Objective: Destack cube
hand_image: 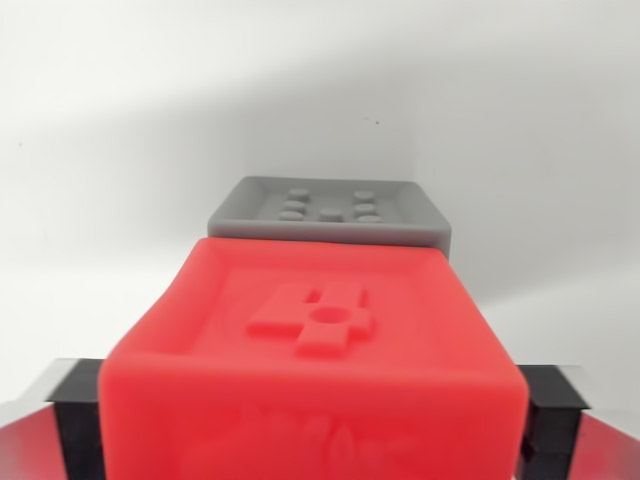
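Note:
A red cube [320, 380] with a raised "4" on its top face fills the lower half of the wrist view. Black finger pads [75, 420] press on its left side and on its right side [552, 415], so my gripper [315, 425] is shut on it. Behind and below it lies a grey cube [335, 215] with raised dots on its recessed top, resting on the white surface. The red cube hides the grey cube's near edge, and I cannot tell whether the two touch.
A plain white surface [120, 150] surrounds both cubes, with soft shadows at the upper right and beside the grey cube.

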